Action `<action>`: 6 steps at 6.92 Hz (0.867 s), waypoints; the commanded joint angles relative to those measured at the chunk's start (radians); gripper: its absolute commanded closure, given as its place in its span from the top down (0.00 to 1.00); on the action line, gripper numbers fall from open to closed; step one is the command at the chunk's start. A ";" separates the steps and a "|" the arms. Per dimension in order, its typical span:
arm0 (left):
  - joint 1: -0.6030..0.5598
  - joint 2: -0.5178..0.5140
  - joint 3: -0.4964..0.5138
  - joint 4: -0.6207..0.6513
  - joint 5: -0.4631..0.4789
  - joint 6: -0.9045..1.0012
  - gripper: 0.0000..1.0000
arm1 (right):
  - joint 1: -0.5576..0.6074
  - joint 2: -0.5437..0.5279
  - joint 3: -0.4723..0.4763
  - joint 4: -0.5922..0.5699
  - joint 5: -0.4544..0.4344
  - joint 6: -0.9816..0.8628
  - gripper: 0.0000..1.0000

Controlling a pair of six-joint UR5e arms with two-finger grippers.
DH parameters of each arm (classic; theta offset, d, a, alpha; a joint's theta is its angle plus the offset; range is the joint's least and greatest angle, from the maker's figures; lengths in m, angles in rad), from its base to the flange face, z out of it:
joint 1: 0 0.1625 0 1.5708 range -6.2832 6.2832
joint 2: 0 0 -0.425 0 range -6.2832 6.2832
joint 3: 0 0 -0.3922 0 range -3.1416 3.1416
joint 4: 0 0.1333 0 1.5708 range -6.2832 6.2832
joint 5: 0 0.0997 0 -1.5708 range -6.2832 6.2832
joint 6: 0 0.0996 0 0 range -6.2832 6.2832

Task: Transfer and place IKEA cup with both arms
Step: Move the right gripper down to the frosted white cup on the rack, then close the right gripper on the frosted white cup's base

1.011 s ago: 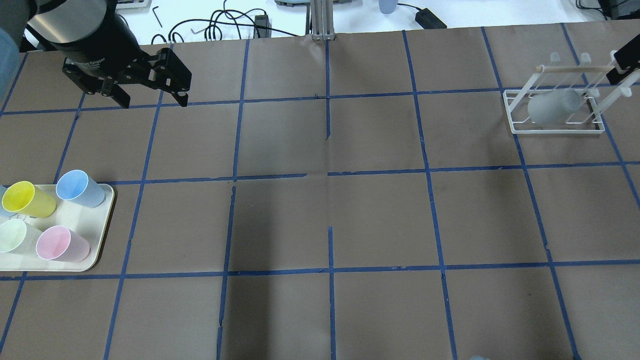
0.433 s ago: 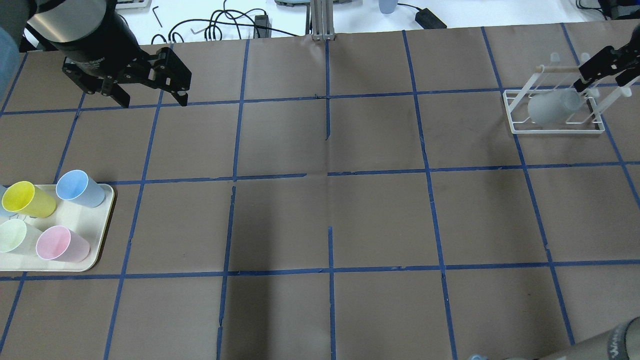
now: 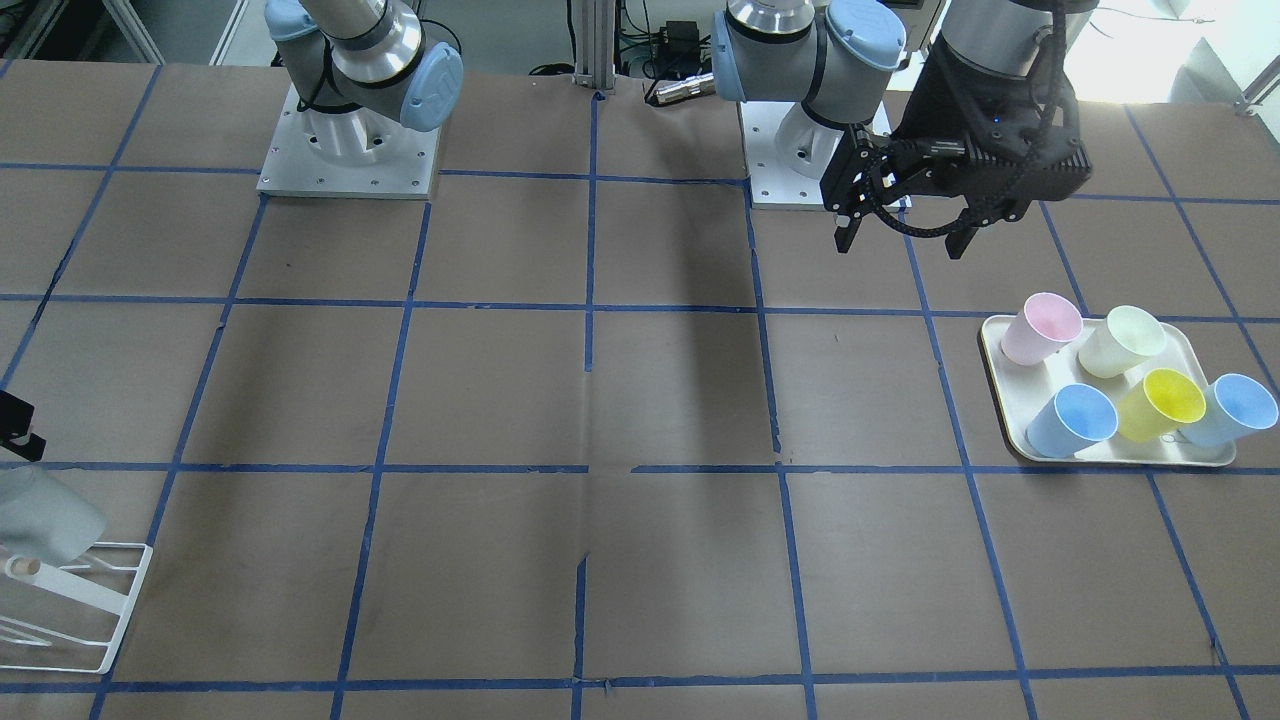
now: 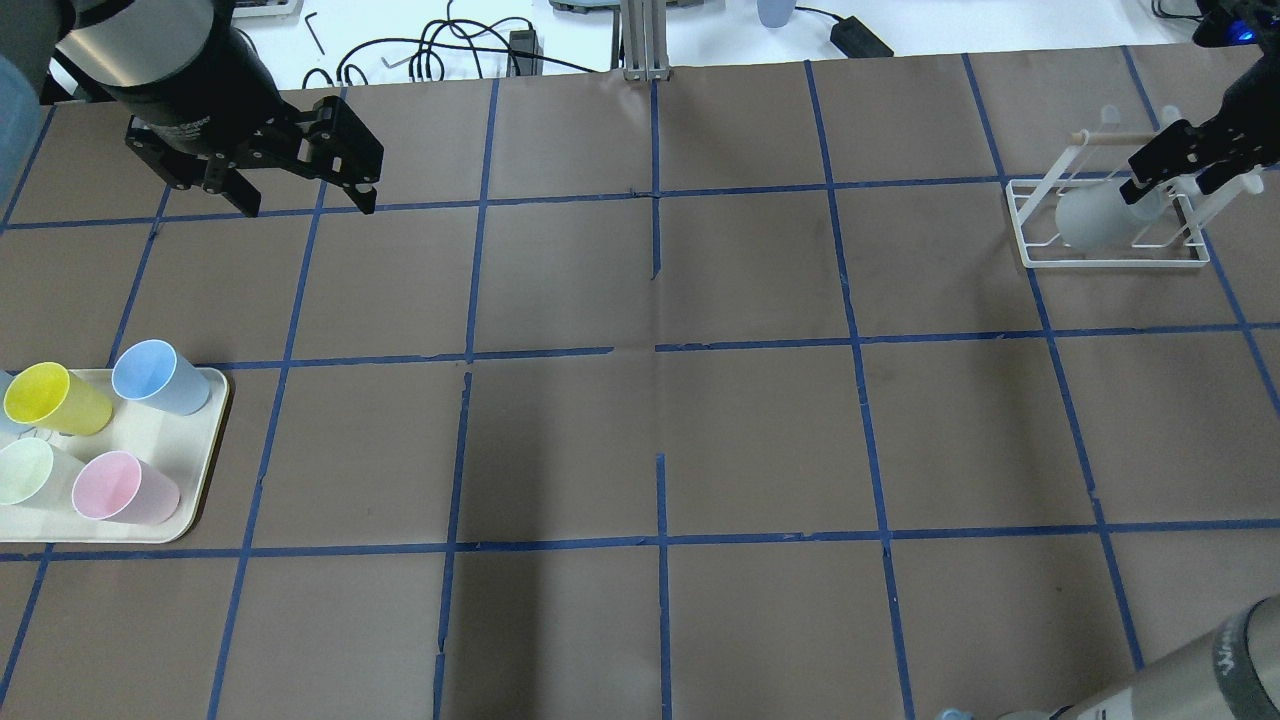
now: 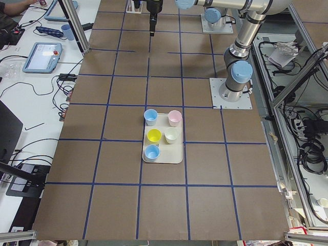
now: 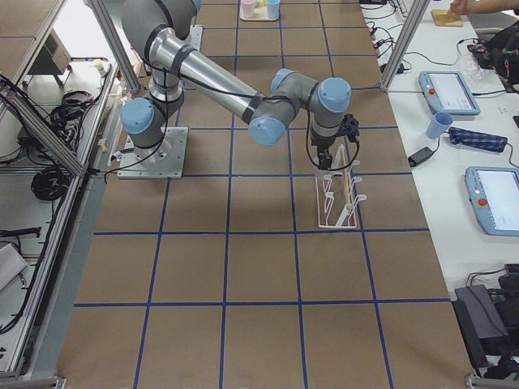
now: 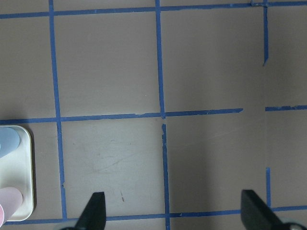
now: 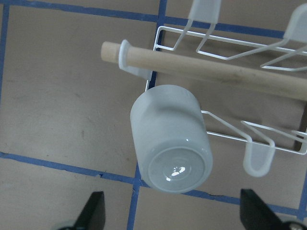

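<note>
The pale grey IKEA cup (image 4: 1095, 215) hangs mouth-down and tilted on a peg of the white wire rack (image 4: 1110, 258) at the far right. In the right wrist view its base (image 8: 175, 165) faces the camera. It also shows at the left edge of the front view (image 3: 45, 515). My right gripper (image 4: 1172, 185) is open and hovers over the rack just above the cup, without touching it; its fingertips (image 8: 96, 208) stand wide apart. My left gripper (image 4: 308, 208) is open and empty above the table at the far left, also seen from the front (image 3: 898, 250).
A cream tray (image 4: 212, 400) at the near left holds a yellow cup (image 4: 55, 398), two light blue cups (image 4: 158, 375), a pale green cup (image 4: 30, 472) and a pink cup (image 4: 122, 487). The rack has a wooden bar (image 8: 216, 72). Brown paper with blue tape lines covers the table.
My right gripper has moved in from the right edge to a spot over the rack and the cup. The right arm's link now shows at the bottom right. The left arm has not moved.
</note>
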 commanded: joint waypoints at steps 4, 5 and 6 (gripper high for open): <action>0.000 0.000 -0.001 0.000 -0.003 0.000 1.00 | 0.008 0.045 0.029 -0.087 0.001 -0.007 0.99; 0.000 0.000 0.001 0.000 -0.003 0.000 1.00 | 0.008 0.056 0.029 -0.087 0.001 -0.005 0.99; 0.000 0.000 0.001 0.000 -0.003 0.000 1.00 | 0.008 0.062 0.027 -0.087 0.002 -0.004 0.99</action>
